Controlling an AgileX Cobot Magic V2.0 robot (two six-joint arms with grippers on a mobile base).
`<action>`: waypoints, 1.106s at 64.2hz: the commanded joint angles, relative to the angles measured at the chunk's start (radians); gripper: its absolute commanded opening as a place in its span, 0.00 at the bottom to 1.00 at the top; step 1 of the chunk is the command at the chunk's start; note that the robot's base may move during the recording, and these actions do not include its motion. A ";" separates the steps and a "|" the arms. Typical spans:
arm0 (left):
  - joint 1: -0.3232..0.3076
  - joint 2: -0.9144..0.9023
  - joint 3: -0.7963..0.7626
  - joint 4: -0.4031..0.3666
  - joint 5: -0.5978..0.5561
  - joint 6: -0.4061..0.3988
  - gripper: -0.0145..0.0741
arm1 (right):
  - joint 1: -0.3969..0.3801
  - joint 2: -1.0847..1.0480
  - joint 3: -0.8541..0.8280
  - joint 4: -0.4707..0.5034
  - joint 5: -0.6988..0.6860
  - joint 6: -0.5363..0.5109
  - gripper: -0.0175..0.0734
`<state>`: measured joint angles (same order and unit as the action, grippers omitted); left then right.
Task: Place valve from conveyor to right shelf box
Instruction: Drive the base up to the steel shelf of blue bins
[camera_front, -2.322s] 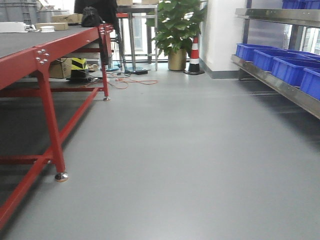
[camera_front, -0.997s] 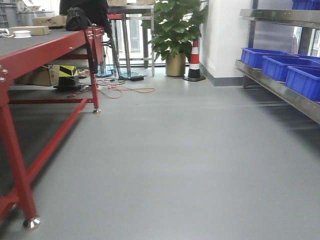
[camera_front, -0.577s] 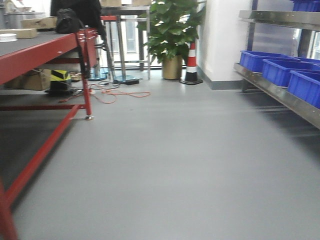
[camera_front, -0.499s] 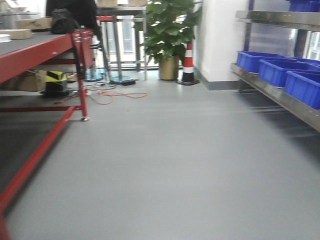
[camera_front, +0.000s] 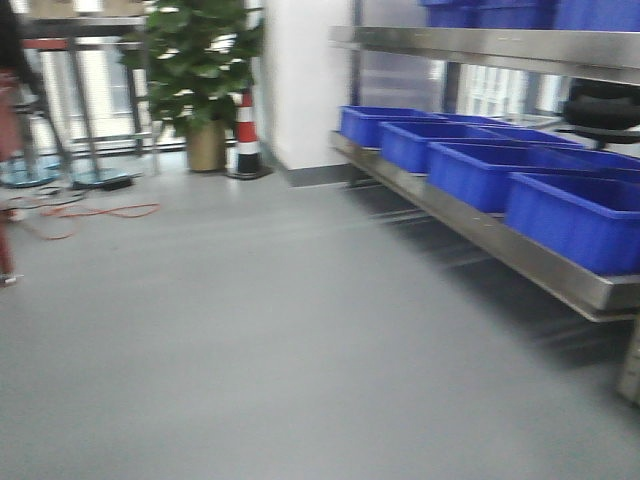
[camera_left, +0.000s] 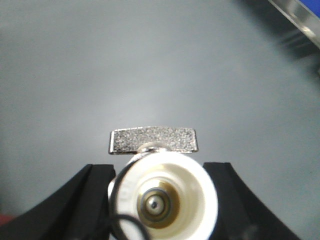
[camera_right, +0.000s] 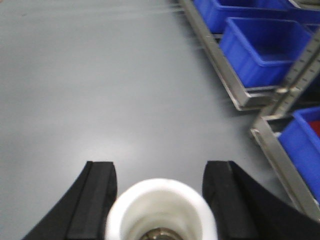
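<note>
Right now the valve (camera_left: 162, 197) sits pinched between the black fingers (camera_left: 95, 200) of the left gripper (camera_left: 159, 172). Its white round end faces the wrist camera, its silvery handle (camera_left: 152, 140) lies crosswise above, and its lower part is cut off by the frame. It hangs over bare grey floor (camera_left: 150, 60).

The right gripper (camera_right: 159, 169) clamps a second white-ended fitting (camera_right: 160, 205), which is mostly lost below the picture's edge. The shelf (camera_front: 470, 215) runs along the right, carrying blue boxes (camera_front: 575, 215). The front view is smeared, and a dark shape behind the boxes is hard to make out.

Half a second ago the red table filled the left. Now only a sliver of its leg (camera_front: 5, 200) shows, the plant (camera_front: 200, 60) and the striped cone (camera_front: 246, 135) have slid left, and the shelf looms far larger.
</note>
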<state>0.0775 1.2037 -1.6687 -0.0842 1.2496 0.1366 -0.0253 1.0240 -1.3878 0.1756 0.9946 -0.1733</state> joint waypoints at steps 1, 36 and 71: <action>-0.006 -0.011 -0.011 -0.017 -0.044 -0.005 0.04 | 0.001 -0.010 -0.019 -0.004 -0.062 -0.004 0.02; -0.006 -0.011 -0.011 -0.017 -0.044 -0.005 0.04 | 0.001 -0.010 -0.019 -0.004 -0.062 -0.004 0.02; -0.006 -0.011 -0.011 -0.017 -0.044 -0.005 0.04 | 0.001 -0.010 -0.019 -0.004 -0.062 -0.004 0.02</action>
<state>0.0775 1.2037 -1.6687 -0.0860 1.2496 0.1366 -0.0253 1.0240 -1.3878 0.1756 0.9946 -0.1733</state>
